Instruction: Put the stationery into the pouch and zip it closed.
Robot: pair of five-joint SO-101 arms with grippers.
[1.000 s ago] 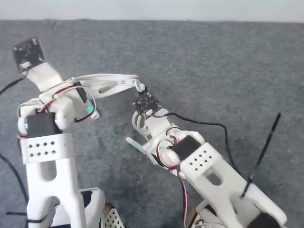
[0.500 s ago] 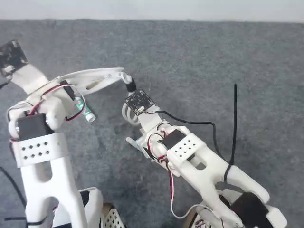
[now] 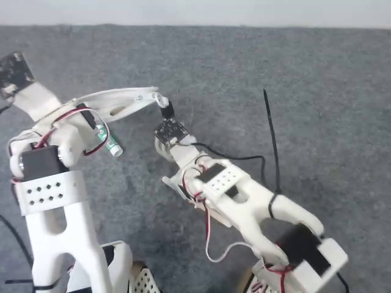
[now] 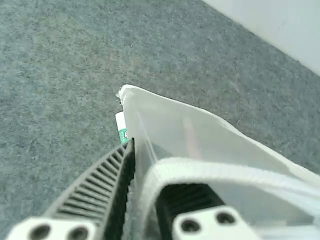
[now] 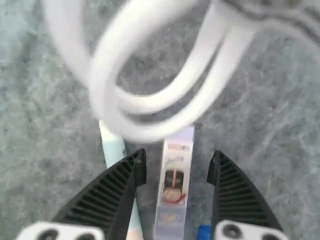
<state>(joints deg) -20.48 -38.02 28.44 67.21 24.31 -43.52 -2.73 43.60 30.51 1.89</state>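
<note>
High view: the pouch (image 3: 125,99), upper left, hangs clamped in the left pincer (image 4: 145,155), contents unclear. Right pincer (image 5: 175,160) spread wide astride a printed stationery piece (image 5: 172,200) on the table (image 3: 305,61).

The high view looks down from above and behind both arms onto the grey table (image 3: 275,61), with a pale wall strip (image 3: 195,12) along the frame's top edge and the arm bases close along the bottom. The left wrist view rides just behind the left gripper (image 4: 146,160), facing out over the pouch (image 4: 200,135) to the table beyond; the high view shares that pouch at upper left. The right wrist view faces steeply down, very near, past the right gripper (image 5: 177,157) onto the stationery (image 5: 172,192)
</note>
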